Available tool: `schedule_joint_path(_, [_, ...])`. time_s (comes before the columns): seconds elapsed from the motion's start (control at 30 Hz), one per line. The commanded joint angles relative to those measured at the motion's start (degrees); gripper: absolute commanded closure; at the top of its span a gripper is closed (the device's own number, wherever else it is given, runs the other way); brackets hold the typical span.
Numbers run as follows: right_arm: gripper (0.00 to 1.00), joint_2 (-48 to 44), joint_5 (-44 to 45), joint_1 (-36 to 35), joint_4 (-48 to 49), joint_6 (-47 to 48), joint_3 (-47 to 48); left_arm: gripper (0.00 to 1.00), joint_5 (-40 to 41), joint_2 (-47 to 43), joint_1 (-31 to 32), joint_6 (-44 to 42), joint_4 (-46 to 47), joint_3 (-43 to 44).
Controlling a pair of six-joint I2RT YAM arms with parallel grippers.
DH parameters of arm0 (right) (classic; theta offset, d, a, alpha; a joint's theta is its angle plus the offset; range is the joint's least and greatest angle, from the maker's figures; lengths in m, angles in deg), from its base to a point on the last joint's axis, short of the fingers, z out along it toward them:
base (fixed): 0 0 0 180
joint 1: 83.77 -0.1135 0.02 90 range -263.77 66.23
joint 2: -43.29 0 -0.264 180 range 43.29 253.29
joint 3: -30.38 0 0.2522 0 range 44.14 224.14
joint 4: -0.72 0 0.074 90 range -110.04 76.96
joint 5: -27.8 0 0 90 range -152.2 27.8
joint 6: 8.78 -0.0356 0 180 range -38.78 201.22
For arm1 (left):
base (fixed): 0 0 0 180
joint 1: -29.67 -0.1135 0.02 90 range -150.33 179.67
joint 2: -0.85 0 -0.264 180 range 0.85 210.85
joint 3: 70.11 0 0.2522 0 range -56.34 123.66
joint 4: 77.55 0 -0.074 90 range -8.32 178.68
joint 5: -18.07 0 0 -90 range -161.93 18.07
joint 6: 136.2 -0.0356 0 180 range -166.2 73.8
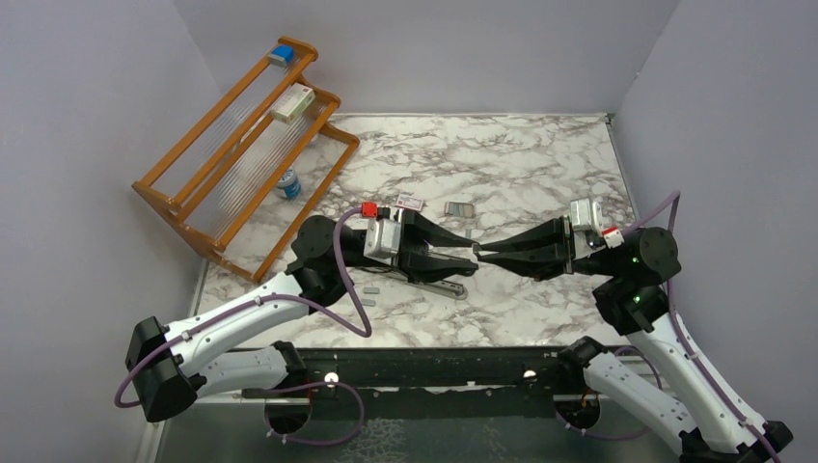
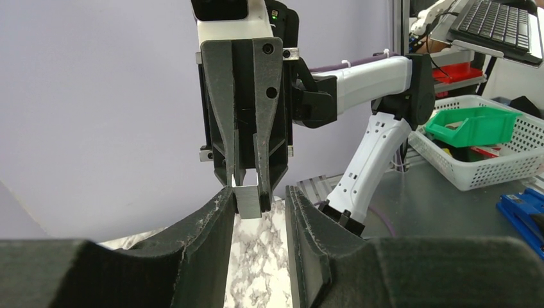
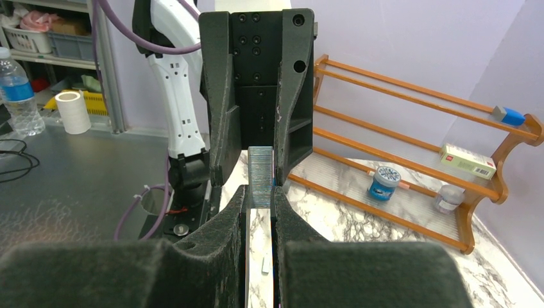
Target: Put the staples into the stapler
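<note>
While the right pincer (image 3: 258, 197) clamps the staples (image 3: 260, 173), the left pincer (image 2: 258, 196) stands half-open around them.

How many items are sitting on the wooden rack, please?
4: a blue block on the top rail of the wooden rack, a white-and-green box on its middle shelf, and a blue-lidded tin and a small clear jar on its bottom shelf. Others may be hidden.

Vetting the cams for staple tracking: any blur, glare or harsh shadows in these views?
Right wrist: the staples crisp, ridges readable, own fingers soft up close. Left wrist: own fingers blurred, the right tool and the staples it holds sharp, the white basket behind bright. Top external: even light, only soft shadows and no glare on the marble table.
</note>
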Motion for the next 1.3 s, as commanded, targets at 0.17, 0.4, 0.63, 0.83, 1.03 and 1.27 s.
schedule_joint_path(0.17, [0.94,-0.3,-0.8,-0.3,1.4,-0.6,0.4,0.59,-1.3,0.1,0.5,-0.3,2.0,2.9])
schedule_joint_path(0.4, [0.94,-0.4,-0.8,-0.3,1.1,-0.4,0.6,0.6,-1.3,0.4,0.7,0.0,2.1,2.9])
schedule_joint_path(0.63, [0.94,-0.7,-0.7,-0.3,1.0,-0.6,0.7,0.68,-1.2,0.8,0.7,0.1,2.1,2.8])
schedule_joint_path(0.83, [0.94,-0.9,-0.5,-0.3,1.1,-0.7,0.4,0.76,-1.1,1.0,0.8,0.4,2.1,3.0])
schedule_joint_path(1.03, [0.93,-0.9,-0.5,-0.3,1.3,-0.9,0.4,0.92,-0.6,0.8,0.8,0.4,2.1,2.8])
schedule_joint_path(1.27, [0.66,-2.0,1.1,-0.3,0.1,0.1,0.6,1.0,-1.1,0.0,0.8,-0.6,2.1,2.3])
